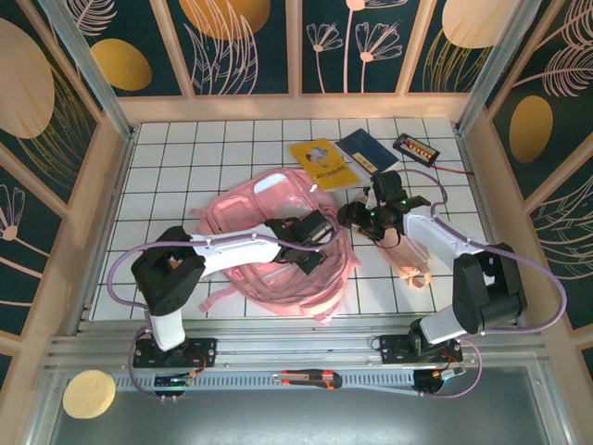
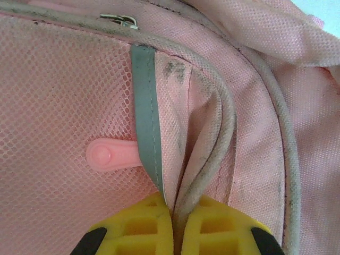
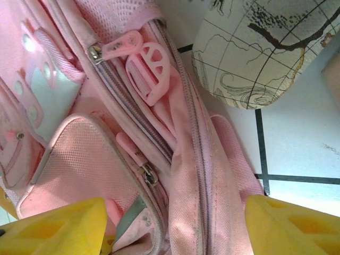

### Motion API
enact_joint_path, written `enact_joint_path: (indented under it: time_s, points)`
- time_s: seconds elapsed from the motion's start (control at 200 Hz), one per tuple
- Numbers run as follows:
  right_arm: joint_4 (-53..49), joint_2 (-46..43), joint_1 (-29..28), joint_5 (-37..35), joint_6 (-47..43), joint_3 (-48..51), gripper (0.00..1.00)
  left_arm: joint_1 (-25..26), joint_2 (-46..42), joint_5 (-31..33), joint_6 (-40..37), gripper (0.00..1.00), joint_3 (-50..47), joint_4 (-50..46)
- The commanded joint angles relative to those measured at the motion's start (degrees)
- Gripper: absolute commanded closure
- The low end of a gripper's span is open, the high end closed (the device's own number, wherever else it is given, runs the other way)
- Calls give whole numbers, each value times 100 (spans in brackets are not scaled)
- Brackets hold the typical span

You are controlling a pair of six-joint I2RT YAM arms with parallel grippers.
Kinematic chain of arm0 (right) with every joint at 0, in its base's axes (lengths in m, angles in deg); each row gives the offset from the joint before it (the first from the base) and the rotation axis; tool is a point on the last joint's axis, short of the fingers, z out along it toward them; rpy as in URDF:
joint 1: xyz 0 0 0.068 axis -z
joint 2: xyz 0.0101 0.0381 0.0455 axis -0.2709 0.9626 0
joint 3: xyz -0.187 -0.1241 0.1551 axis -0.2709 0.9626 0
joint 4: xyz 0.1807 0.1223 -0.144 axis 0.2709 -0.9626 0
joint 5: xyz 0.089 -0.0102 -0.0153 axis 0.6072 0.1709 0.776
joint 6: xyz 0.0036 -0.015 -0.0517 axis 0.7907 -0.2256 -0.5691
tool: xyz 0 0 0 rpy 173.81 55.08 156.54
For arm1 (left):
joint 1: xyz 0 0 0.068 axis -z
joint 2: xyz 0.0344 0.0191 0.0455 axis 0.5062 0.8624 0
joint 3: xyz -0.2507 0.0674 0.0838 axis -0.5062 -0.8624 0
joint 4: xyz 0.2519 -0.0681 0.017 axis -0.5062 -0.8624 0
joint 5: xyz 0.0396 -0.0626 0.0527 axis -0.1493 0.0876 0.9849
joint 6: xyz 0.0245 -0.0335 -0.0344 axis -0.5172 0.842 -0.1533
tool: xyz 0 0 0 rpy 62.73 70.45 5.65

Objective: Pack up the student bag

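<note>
- The student bag [image 1: 269, 243] lies flat on the white gridded bench [image 1: 185, 176], near the middle and toward the near edge, with its straps spilling out to the front.
- The left end effector [image 1: 310, 232] sits on the bag's right-hand part. In the left wrist view its yellow fingers [image 2: 135, 228] are pressed together, pinching a fold of pink fabric and grey piping. A grey reflective strip [image 2: 149, 117] and a pink zip tab [image 2: 109, 155] lie just beside the pinch.
- The right end effector [image 1: 357, 215] hovers at the bag's right edge. In the right wrist view its yellow fingers [image 3: 53, 228] stand wide apart with nothing gripped; the bag's zipped seam and a pink buckle [image 3: 149, 66] lie below and ahead of them.
- A rounded object printed with a map [image 3: 265, 48] rests on the bench, just beside the bag.
- A yellow book [image 1: 322, 165], a blue book [image 1: 368, 148] and a small black device [image 1: 415, 146] lie at the far side, behind the bag.
- A pale-pink pouch [image 1: 414, 264] lies under the right arm.
</note>
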Motion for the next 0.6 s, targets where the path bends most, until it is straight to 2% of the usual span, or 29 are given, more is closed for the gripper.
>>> enact_joint_path:
  time_s: [0.0,0.12,0.23,0.32,0.42,0.595]
  points:
    - [426,-382,-56,-5,-118,132,28,48,-347,64,-373,100,-56,-357]
    - [1040,-828,-58,-286,-579,180,24,15,-1065,625,-965,100,-224,-226]
    - [2052,-1288,-60,-275,-1162,410,24,-176,-1708,939,-1498,100,-467,33]
    - [2829,-1568,-55,2,-1730,680,24,-432,-2151,843,-1948,100,-653,248]
    - [3328,-1760,-57,567,-2618,896,26,-791,-2515,188,-2342,100,-713,338]
    - [2659,-1616,-58,883,-3967,744,35,-1095,-2652,-207,-2712,100,-617,335]
